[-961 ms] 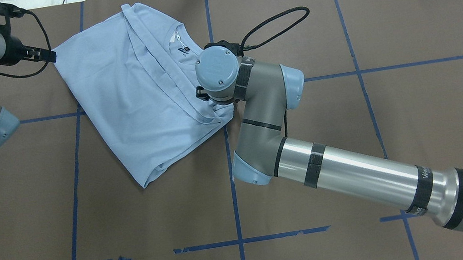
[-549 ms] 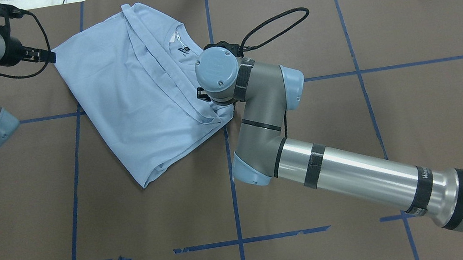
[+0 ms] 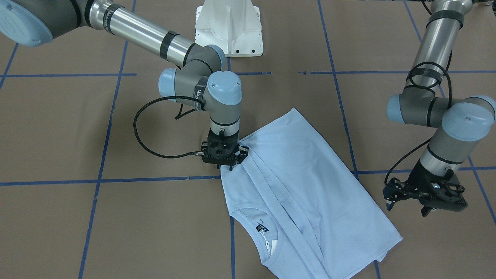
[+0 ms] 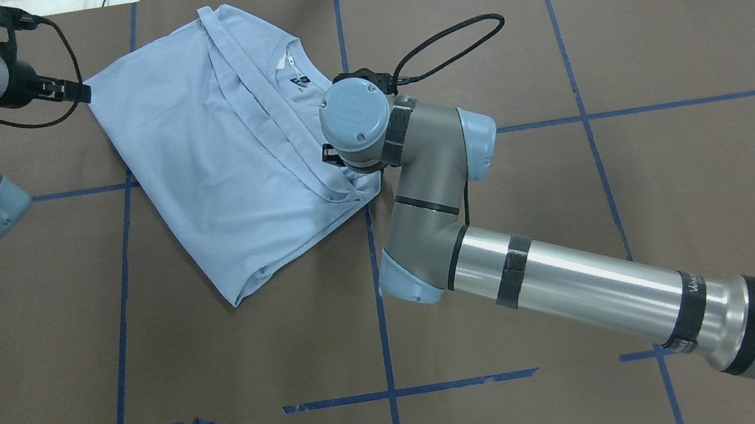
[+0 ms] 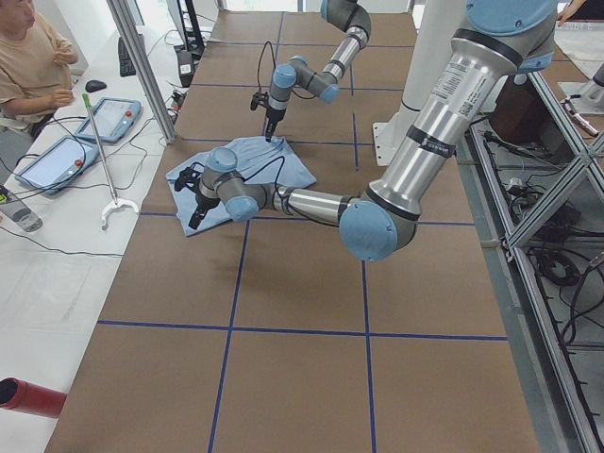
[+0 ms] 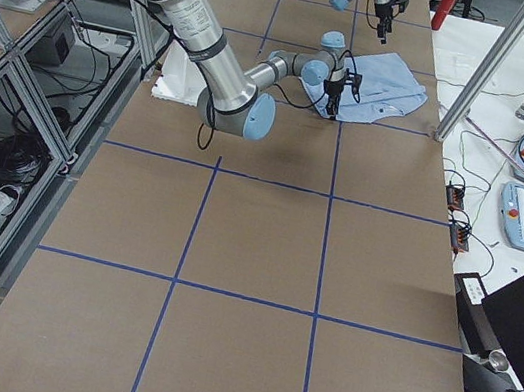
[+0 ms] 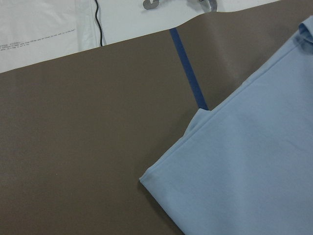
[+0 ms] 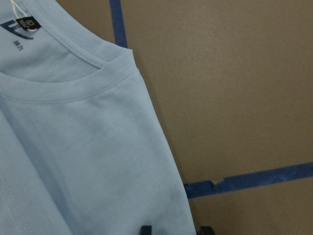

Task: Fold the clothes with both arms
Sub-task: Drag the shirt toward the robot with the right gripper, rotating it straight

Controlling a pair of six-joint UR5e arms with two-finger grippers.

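Observation:
The light blue T-shirt [image 4: 226, 152] lies folded on the brown table, far and left of centre, with its dark neck label [image 4: 300, 81] showing; the chest print is hidden. My right gripper [image 3: 226, 166] points straight down at the shirt's right edge. In the right wrist view its two fingertips [image 8: 145, 230] stand apart with the shirt's edge [image 8: 166, 196] between them, and the cloth lies smooth there. My left gripper [image 3: 407, 207] hovers open and empty just off the shirt's far left corner [image 7: 146, 178]. It also shows in the overhead view [image 4: 82, 91].
Blue tape lines [image 4: 381, 316] grid the brown table cover. The white pedestal base [image 3: 228, 27] stands at the robot's side. A white bench with tablets [image 5: 57, 156], a seated person [image 5: 28, 57] and an aluminium post [image 5: 142, 66] border the far edge.

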